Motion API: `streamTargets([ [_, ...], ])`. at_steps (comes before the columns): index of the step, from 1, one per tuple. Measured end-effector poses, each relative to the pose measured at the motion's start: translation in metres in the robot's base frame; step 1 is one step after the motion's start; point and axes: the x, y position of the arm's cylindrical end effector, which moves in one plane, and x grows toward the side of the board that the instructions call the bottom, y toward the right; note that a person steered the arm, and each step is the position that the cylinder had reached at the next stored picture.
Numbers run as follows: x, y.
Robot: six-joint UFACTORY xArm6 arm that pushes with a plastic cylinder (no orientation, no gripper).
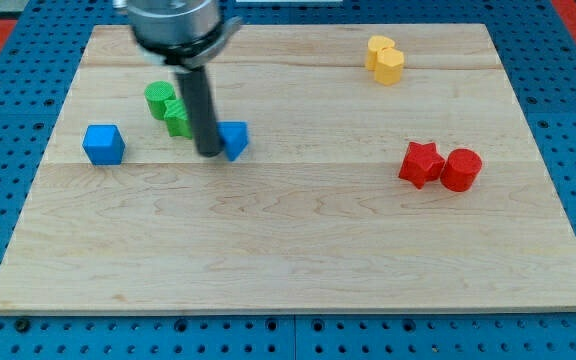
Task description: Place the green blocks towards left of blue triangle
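On the wooden table (298, 250), my tip (210, 154) comes down just off the left edge of the blue triangle (235, 140), wedged between it and the two green blocks, with no fingers on this rig to open or close, only the bare rod. The green blocks sit close together up and to the left of the blue triangle: a green cylinder (158, 97) farther out, and a second green block (177, 119) nearer in, its right side and its shape hidden behind the rod. Both already lie left of the blue triangle, so any further push looks slight. Whether my tip touches the triangle or the nearer green block cannot be told. A blue cube (103, 144) sits farther left of the blue triangle.
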Motion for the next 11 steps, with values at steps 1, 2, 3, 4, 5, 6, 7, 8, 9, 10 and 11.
streamTargets([
  [1,-0.012,0.033],
  [2,-0.027,0.033],
  [3,-0.090,0.039],
  [4,-0.130,-0.010],
  [5,-0.135,-0.098],
  [6,-0.122,-0.144],
  [7,-0.090,-0.134],
  [8,-0.077,-0.101],
  [9,-0.076,-0.050],
  [10,-0.071,0.009],
  [11,-0.071,-0.044],
])
